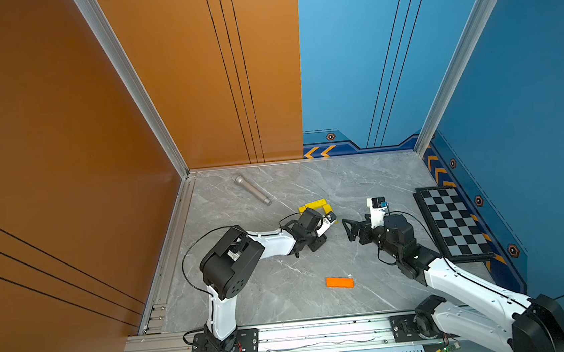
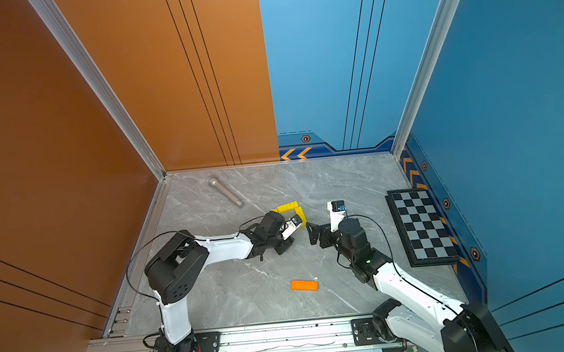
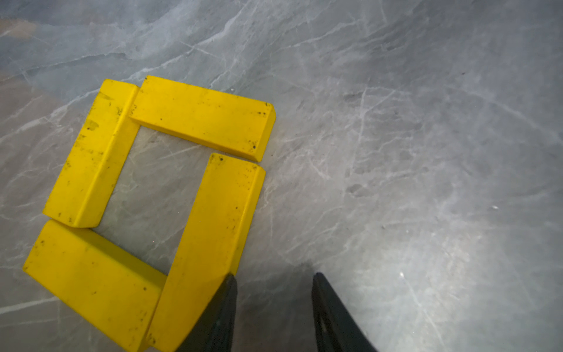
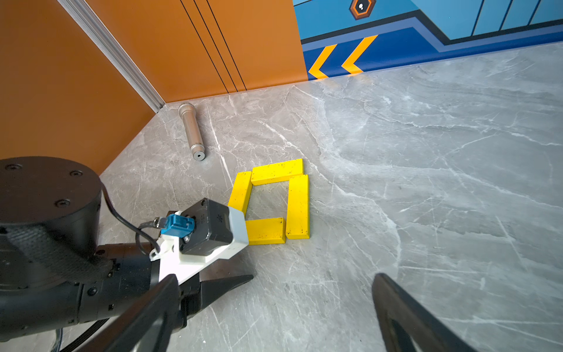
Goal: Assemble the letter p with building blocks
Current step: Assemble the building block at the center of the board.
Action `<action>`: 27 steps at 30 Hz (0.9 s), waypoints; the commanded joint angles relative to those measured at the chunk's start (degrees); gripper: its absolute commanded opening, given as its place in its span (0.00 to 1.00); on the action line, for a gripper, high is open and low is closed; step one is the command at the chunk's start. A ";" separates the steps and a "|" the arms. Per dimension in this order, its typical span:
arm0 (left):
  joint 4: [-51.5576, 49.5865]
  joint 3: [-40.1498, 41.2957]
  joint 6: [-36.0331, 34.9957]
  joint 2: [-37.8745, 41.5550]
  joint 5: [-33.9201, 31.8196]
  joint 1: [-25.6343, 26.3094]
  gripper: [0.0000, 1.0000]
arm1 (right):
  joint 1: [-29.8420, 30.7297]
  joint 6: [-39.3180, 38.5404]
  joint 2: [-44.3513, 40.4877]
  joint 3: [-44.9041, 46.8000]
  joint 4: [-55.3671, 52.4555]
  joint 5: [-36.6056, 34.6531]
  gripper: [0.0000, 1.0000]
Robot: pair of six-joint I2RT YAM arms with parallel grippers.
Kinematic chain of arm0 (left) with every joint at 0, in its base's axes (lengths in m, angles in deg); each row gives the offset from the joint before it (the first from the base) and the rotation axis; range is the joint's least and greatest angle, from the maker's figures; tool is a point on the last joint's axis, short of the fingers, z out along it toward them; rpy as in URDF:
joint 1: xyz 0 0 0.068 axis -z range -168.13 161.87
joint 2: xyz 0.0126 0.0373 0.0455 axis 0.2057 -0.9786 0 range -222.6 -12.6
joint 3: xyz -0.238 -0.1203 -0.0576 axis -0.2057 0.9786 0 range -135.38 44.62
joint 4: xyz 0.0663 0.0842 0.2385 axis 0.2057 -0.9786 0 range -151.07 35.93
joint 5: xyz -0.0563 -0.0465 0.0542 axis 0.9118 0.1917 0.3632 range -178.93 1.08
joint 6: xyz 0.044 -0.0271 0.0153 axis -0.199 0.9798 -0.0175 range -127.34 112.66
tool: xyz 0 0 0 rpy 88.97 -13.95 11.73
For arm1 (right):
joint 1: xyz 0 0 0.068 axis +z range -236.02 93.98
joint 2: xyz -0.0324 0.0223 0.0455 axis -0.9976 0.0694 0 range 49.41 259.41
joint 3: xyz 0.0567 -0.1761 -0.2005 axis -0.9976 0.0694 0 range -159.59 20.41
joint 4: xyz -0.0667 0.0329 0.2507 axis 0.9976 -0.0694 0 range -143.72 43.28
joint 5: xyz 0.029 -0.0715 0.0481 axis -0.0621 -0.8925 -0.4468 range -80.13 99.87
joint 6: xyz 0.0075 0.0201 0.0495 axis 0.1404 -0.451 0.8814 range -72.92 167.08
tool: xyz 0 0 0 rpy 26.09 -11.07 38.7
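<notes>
Four yellow blocks [image 4: 298, 207] form a closed square mid-table; orange block [image 1: 339, 282] lies well apart, nearer; left gripper [image 3: 273, 275] slightly parted, empty, beside them; right gripper [image 4: 275, 277] spread wide, empty

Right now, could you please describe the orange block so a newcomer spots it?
On the marble table, look near the front rail, about midway along it. The orange block lies flat there, alone; the yellow blocks form a square farther back.
</notes>
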 commanded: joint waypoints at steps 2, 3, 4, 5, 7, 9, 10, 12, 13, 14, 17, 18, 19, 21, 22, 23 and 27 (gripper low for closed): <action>-3.16 -0.56 -0.80 -1.04 -0.41 0.06 0.43 | -0.34 0.72 0.47 0.42 1.04 0.38 1.00; -3.07 -0.39 -0.92 -0.78 -0.22 0.15 0.44 | -0.28 0.76 0.50 0.48 1.02 0.35 1.00; -3.00 -0.22 -1.14 -0.43 -0.29 0.33 0.44 | -0.26 0.72 0.55 0.42 0.98 0.41 1.00; -2.77 0.10 -1.40 0.04 -0.37 0.50 0.45 | -0.26 0.72 0.64 0.47 1.04 0.48 1.00; -1.53 1.20 -1.88 1.26 -0.55 1.01 0.46 | -0.26 0.72 0.73 0.37 1.10 0.50 1.00; 0.31 3.46 -2.24 3.09 -0.69 1.63 0.47 | -0.26 0.70 0.82 0.43 1.20 0.67 1.00; 1.34 4.36 -2.41 4.26 -1.03 1.95 0.48 | -0.26 0.63 0.85 0.43 1.29 0.73 1.00; 2.53 5.44 -2.64 6.17 -1.26 2.35 0.50 | -0.26 0.94 0.83 0.48 0.93 -0.38 1.00; 2.71 5.78 -2.69 7.12 -1.32 2.54 0.51 | -0.33 1.28 0.75 0.46 0.45 -1.26 1.00; 2.82 6.09 -2.69 7.98 -1.42 2.70 0.51 | -0.34 1.33 0.60 0.57 0.23 -1.73 1.00; 3.07 6.98 -2.82 10.35 -1.96 3.30 0.53 | -0.35 1.33 0.21 0.67 0.67 -1.35 1.00; 3.23 7.18 -2.77 11.01 -2.13 3.42 0.53 | -0.35 1.33 0.28 0.68 0.73 -1.28 1.00; 3.45 7.36 -2.46 11.79 -2.54 3.50 0.54 | -0.35 1.33 0.29 0.71 0.69 -1.19 1.00; 4.00 7.79 -1.32 13.21 -3.94 3.51 0.54 | -0.35 1.42 0.38 0.69 0.69 -1.14 1.00; 4.05 7.89 -0.84 13.84 -5.03 3.37 0.54 | -0.35 1.38 0.38 0.66 0.79 -1.02 1.00; 4.01 7.89 -0.36 14.32 -6.33 3.29 0.54 | -0.35 1.35 0.38 0.64 0.84 -0.89 1.00; 3.96 7.71 2.31 16.30 -9.84 2.55 0.54 | -0.43 1.07 0.46 0.73 1.24 -0.08 1.00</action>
